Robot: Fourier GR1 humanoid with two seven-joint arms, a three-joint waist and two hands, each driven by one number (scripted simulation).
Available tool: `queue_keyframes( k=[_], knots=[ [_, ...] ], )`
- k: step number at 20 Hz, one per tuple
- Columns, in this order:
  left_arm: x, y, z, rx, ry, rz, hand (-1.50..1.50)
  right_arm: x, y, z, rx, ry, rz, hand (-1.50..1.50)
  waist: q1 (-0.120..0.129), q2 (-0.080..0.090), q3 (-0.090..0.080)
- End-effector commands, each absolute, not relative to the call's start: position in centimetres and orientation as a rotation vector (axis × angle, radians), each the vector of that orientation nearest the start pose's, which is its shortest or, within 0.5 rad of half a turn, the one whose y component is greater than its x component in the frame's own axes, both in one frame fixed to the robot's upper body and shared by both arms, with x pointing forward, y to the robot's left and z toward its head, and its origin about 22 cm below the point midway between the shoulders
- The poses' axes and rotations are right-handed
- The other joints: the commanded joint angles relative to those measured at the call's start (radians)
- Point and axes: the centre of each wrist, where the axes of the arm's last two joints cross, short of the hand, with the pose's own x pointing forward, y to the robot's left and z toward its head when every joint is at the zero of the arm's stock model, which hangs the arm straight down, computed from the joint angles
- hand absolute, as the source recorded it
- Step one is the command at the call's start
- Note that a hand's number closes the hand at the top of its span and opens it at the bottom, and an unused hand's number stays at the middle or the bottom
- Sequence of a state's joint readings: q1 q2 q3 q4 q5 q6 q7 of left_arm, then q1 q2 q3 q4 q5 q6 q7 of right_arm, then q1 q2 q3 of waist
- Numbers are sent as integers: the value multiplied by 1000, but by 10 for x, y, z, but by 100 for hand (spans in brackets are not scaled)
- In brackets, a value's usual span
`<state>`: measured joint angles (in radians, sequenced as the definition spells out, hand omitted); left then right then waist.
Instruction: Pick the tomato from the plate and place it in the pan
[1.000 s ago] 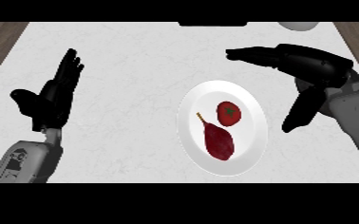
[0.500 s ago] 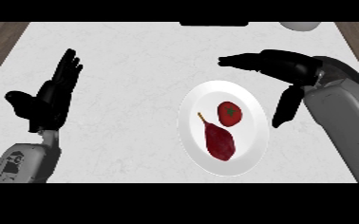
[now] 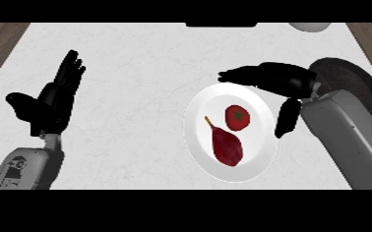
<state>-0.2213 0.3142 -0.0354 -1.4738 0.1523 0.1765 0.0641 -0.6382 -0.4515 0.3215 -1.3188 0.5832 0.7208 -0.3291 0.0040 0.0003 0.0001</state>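
No writing or label is showing on any of the things in the head view. The tomato [image 3: 237,117] is lying on the white plate [image 3: 200,142], in its upper right part, just beside a dark red pear-shaped fruit [image 3: 227,146] that is lying lower on the same plate. The plate is standing on the pale worktop [image 3: 138,78].

The right hand [image 3: 280,81] is hovering above the upper right rim of the plate. Its fingers [image 3: 243,73] are spread open and are gripping nothing; they are reaching over the top of the plate, and the thumb [image 3: 286,119] is hanging down along the right rim. The tomato is lying between them but apart from both.

The dark pan [image 3: 343,76] is showing behind the right hand, partly hidden by it. The left hand [image 3: 51,103] is resting open at the left, fingers up.
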Motion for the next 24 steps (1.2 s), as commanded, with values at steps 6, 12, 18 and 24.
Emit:
queue_keyframes(
  k=[6,12,18,24],
  knots=[
    [308,271,37,197,-1609,-65,0,373,-198,117,-180,-1340,1908,-150,1,3,0],
    [295,270,55,178,-1605,-50,0,365,-178,101,-215,-1286,1958,-150,3,0,0],
    [285,280,46,207,-1621,-46,0,359,-179,80,-187,-1287,1958,-150,1,-1,0],
    [294,265,42,203,-1614,-40,0,367,-160,77,-248,-1206,2019,-150,0,0,0]
  ],
)
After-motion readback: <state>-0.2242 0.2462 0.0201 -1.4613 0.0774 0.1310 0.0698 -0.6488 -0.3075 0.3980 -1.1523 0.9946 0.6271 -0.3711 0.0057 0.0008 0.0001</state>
